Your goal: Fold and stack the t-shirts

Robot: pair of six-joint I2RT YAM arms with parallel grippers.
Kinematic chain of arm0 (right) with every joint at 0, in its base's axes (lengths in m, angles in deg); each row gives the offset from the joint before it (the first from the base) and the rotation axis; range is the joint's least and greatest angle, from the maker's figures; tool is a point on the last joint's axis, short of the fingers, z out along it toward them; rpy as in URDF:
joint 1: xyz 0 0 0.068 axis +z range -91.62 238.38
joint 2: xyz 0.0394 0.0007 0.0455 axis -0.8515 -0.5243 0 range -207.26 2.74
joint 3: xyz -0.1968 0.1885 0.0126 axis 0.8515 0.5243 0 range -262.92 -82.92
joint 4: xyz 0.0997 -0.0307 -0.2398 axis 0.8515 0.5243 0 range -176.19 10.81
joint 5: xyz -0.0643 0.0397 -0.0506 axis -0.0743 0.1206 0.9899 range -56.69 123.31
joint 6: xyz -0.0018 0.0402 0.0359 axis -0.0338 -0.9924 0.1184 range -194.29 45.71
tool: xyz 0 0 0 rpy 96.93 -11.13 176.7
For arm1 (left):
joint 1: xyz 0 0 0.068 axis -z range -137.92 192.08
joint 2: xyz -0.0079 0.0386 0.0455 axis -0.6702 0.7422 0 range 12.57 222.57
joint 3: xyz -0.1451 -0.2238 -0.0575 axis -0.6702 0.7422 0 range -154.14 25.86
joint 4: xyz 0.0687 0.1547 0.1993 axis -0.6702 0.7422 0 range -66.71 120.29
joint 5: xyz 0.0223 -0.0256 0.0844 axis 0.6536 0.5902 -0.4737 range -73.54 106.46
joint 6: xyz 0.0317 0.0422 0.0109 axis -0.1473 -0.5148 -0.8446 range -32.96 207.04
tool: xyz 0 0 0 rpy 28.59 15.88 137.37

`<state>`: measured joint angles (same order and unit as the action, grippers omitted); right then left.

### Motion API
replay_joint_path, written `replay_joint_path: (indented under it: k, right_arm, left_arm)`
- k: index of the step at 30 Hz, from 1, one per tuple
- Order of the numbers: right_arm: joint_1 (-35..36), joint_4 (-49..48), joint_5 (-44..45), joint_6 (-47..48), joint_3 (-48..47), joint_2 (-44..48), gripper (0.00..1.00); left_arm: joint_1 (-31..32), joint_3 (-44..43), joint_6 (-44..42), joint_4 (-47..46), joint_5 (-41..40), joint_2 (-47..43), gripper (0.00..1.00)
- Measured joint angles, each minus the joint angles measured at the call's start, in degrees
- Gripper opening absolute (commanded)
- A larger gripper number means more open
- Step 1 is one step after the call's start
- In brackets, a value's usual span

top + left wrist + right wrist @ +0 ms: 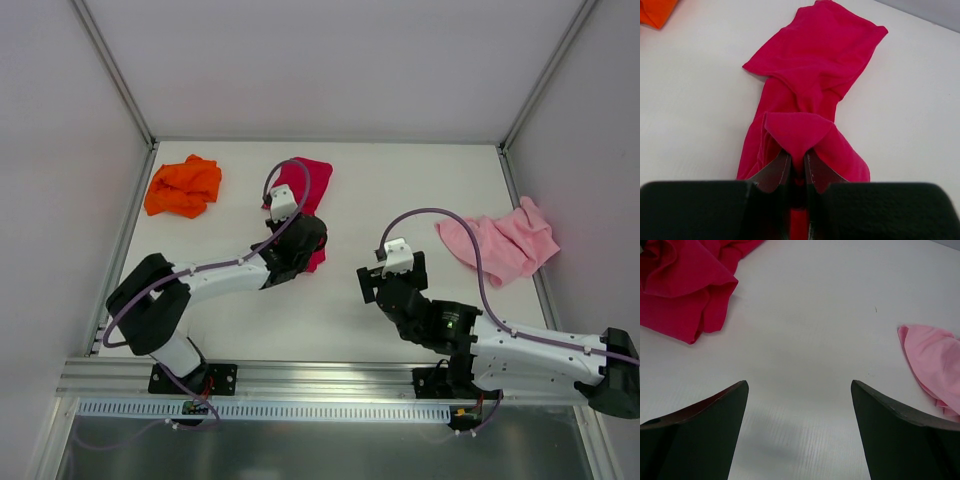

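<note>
The crimson red t-shirt (312,180) lies stretched out at the table's back middle, partly hidden under my left arm. My left gripper (798,157) is shut on a fold of the red t-shirt (815,75) at its middle. The bright orange t-shirt (183,186) sits crumpled at the back left. The pale pink t-shirt (505,240) lies bunched at the right. My right gripper (797,387) stands open over bare table, between the red t-shirt (685,290) and the pink t-shirt (932,360), touching neither.
White walls enclose the table (340,300) on the left, back and right. A metal rail (330,375) with both arm bases runs along the near edge. An orange corner (655,12) shows at the top left of the left wrist view.
</note>
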<state>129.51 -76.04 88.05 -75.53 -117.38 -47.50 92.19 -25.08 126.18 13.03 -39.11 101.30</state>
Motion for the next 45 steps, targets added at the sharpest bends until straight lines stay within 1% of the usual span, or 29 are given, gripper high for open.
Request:
replay_joint_path:
  k: [5, 6, 7, 8, 10, 13, 17, 19, 22, 24, 27, 29, 31, 32, 33, 34, 35, 36, 37, 40, 45]
  right_arm:
    - [0.0, 0.0, -0.2, 0.2, 0.0, -0.1, 0.89]
    - [0.0, 0.0, -0.2, 0.3, 0.0, -0.1, 0.89]
    - [0.0, 0.0, -0.2, 0.3, 0.0, -0.1, 0.89]
    - [0.0, 0.0, -0.3, 0.3, 0.0, -0.1, 0.89]
    - [0.1, 0.0, -0.7, 0.4, 0.0, -0.2, 0.89]
    - [0.4, -0.2, -1.7, 0.6, 0.0, -1.2, 0.89]
    - [1.3, -0.4, -2.6, 1.9, -0.7, -5.4, 0.89]
    - [1.7, -0.3, -2.6, 2.2, -1.6, -8.0, 0.89]
    - [2.5, -0.2, -2.3, 2.6, -2.7, -10.5, 0.89]
    - [2.9, -0.3, -1.6, 2.8, -2.9, -10.4, 0.88]
    - [3.3, -0.8, 0.6, 2.8, -2.7, -8.9, 0.86]
    - [3.4, -1.5, 2.5, 2.7, -1.6, -5.5, 0.86]
    - [3.5, -2.0, 4.6, 2.5, 0.0, -0.3, 0.85]
    - [3.5, -2.1, 5.6, 2.3, 0.8, 2.3, 0.85]
    - [3.5, -2.2, 6.6, 2.1, 1.4, 4.8, 0.85]
    - [3.5, -2.2, 7.5, 1.9, 1.9, 7.1, 0.85]
    - [3.5, -2.2, 8.1, 1.8, 2.2, 8.7, 0.85]
    - [3.5, -2.2, 8.6, 1.7, 2.3, 9.9, 0.85]
    - [3.5, -2.2, 9.2, 1.6, 2.4, 10.6, 0.85]
    - [3.5, -2.2, 9.9, 1.2, 2.4, 10.3, 0.86]
    - [3.5, -1.9, 10.1, 0.6, 2.4, 7.3, 0.87]
  left_arm:
    - [-2.3, -2.8, 0.0, 0.3, 1.4, 4.7, 0.01]
    - [-2.7, -3.2, 0.1, 0.6, 1.6, 5.7, 0.06]
    - [-3.1, -3.7, 0.2, 1.0, 1.6, 6.7, 0.16]
    - [-3.4, -4.6, 0.2, 1.8, 1.7, 7.8, 0.36]
    - [-4.3, -7.0, 0.2, 3.3, 2.0, 10.5, 0.84]
    - [-5.6, -9.3, -0.3, 3.0, 2.9, 13.1, 0.96]
    - [-6.3, -9.3, -3.3, 0.0, 3.2, 13.1, 0.98]
    - [-6.3, -8.9, -5.5, -1.7, 4.1, 12.2, 0.98]
    - [-6.3, -6.3, -7.7, -4.6, 4.8, 8.0, 0.98]
    - [-6.3, -3.2, -8.7, -6.9, 5.6, 3.3, 0.98]
    - [-6.3, 1.1, -8.7, -8.6, 6.1, -3.1, 0.95]
    - [-6.2, 3.6, -8.3, -8.8, 6.3, -6.7, 0.85]
    - [-5.8, 6.5, -7.4, -8.9, 7.1, -10.0, 0.72]
    - [-5.3, 7.9, -6.6, -8.4, 7.2, -11.6, 0.56]
    - [-4.7, 8.9, -5.9, -7.7, 7.4, -12.8, 0.48]
    - [-4.2, 9.6, -5.1, -6.8, 7.7, -13.8, 0.37]
    - [-3.8, 9.9, -4.5, -6.2, 8.0, -14.3, 0.23]
    - [-3.4, 10.1, -3.8, -5.7, 8.6, -14.6, 0.06]
    - [-3.1, 10.3, -3.0, -5.0, 9.0, -14.7, 0.00]
    - [-2.8, 10.5, -1.7, -2.9, 10.0, -14.6, 0.00]
    - [-2.5, 10.6, 0.3, -1.8, 11.3, -12.2, 0.00]
